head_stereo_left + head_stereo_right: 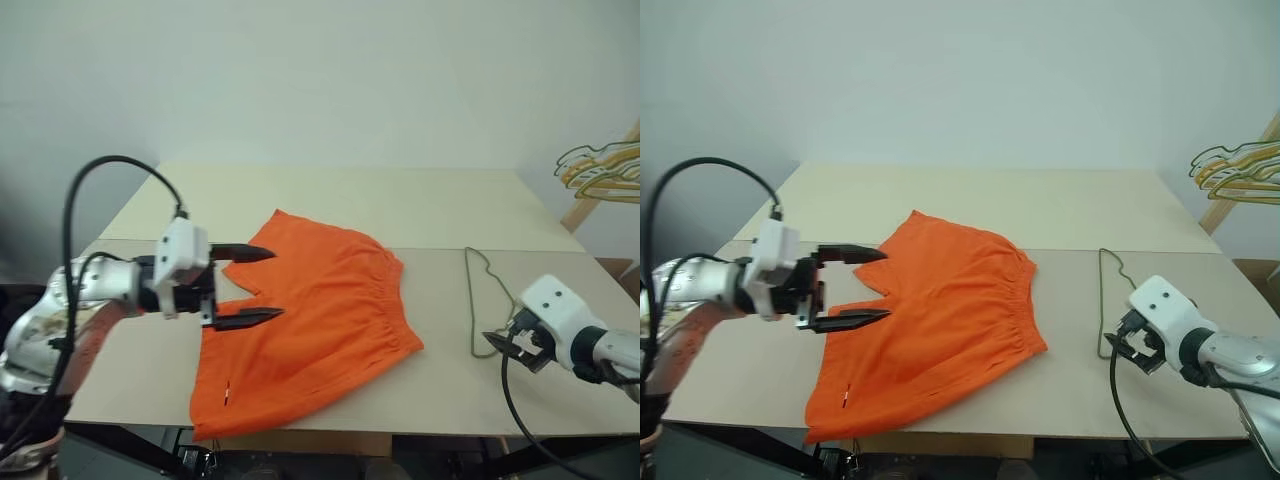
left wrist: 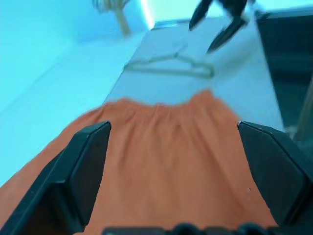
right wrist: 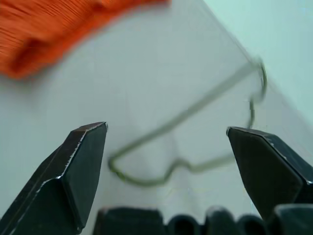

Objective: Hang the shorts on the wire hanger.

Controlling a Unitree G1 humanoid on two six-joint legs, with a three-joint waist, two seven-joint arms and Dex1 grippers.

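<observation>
The orange shorts (image 1: 310, 320) lie flat on the table (image 1: 420, 205), waistband toward the right and legs toward the left. My left gripper (image 1: 277, 283) hovers over the leg end, pointing right, open with nothing between its fingers. In the left wrist view the shorts (image 2: 161, 161) spread out beyond that open gripper (image 2: 173, 125). The thin wire hanger (image 1: 469, 300) lies flat to the right of the shorts. My right gripper (image 1: 500, 342) is beside the hanger's near end, open and empty. In the right wrist view the hanger (image 3: 195, 108) lies ahead of it.
A bunch of gold and green hangers (image 1: 603, 170) on a wooden rail stands past the table's far right corner. A seam (image 1: 500, 250) runs across the tabletop. The front edge is close below the shorts. A black cable (image 1: 100, 175) arcs over my left arm.
</observation>
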